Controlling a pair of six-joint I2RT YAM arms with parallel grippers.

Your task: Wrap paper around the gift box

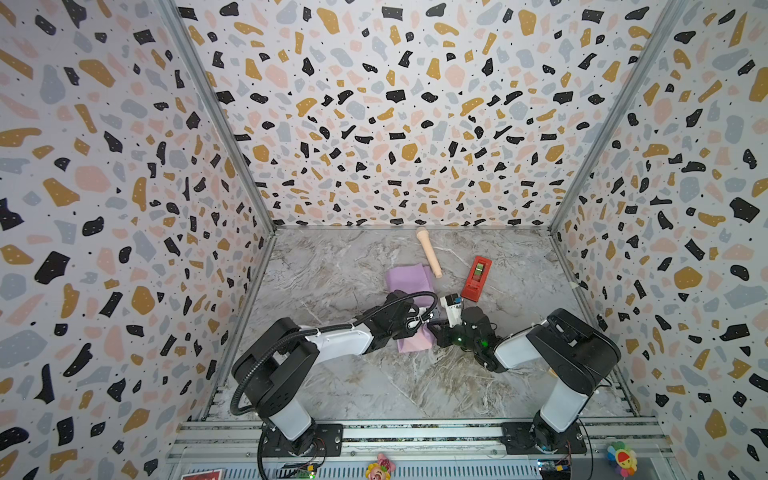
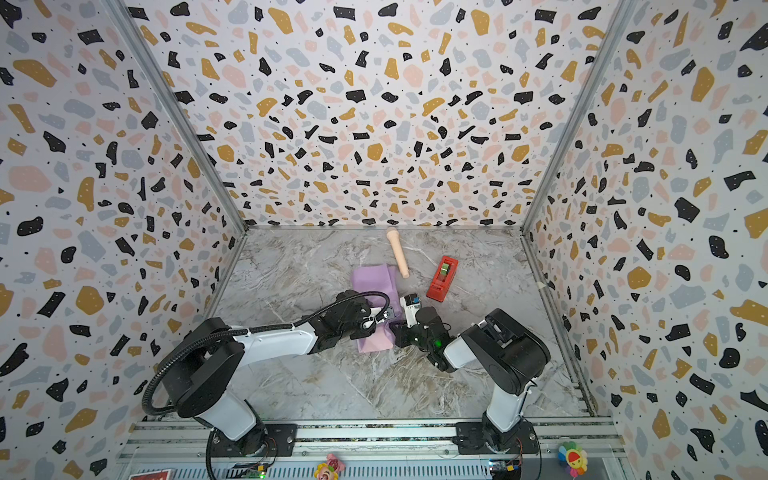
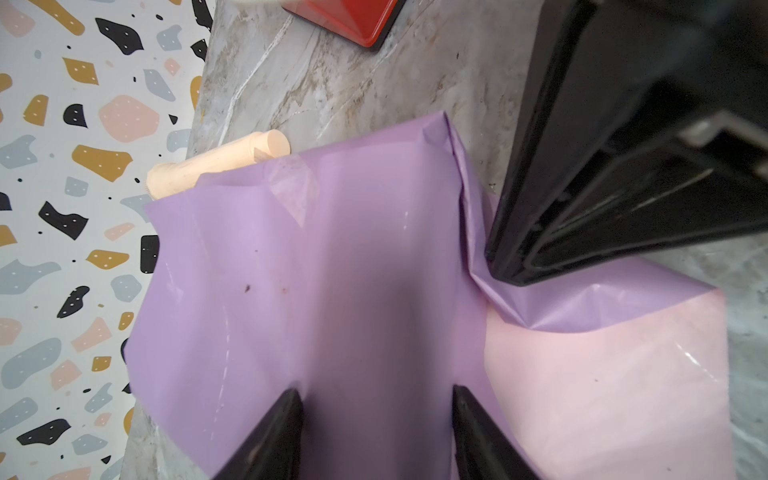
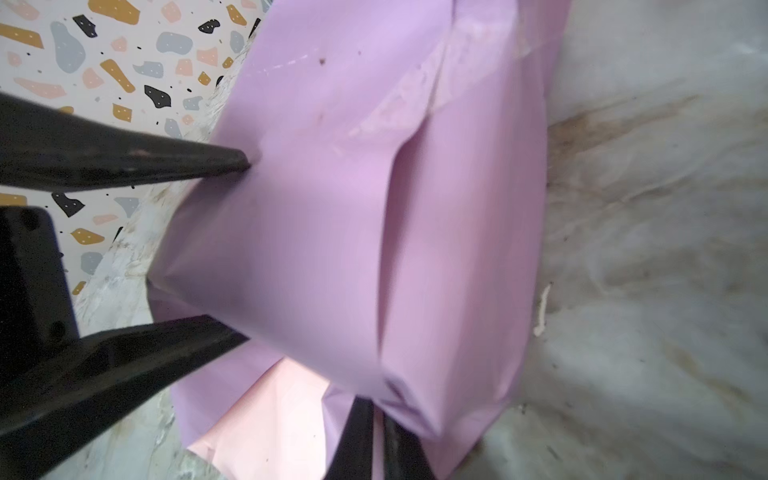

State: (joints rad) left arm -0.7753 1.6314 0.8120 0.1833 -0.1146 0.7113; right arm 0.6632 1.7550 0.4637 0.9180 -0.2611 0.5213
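Note:
The gift box is hidden under the paper, which lies folded over it with the lilac face out. A pale pink flap lies flat beside it. My left gripper stands with its jaws apart. The fingertips straddle the lilac bundle, with the wrapped box between them. My right gripper is shut on a fold of the paper at the bundle's near right edge; it also shows in the left wrist view.
A beige toy microphone lies just beyond the paper's far edge. A red tape dispenser sits to the right of it. Terrazzo walls close in the marble table on three sides.

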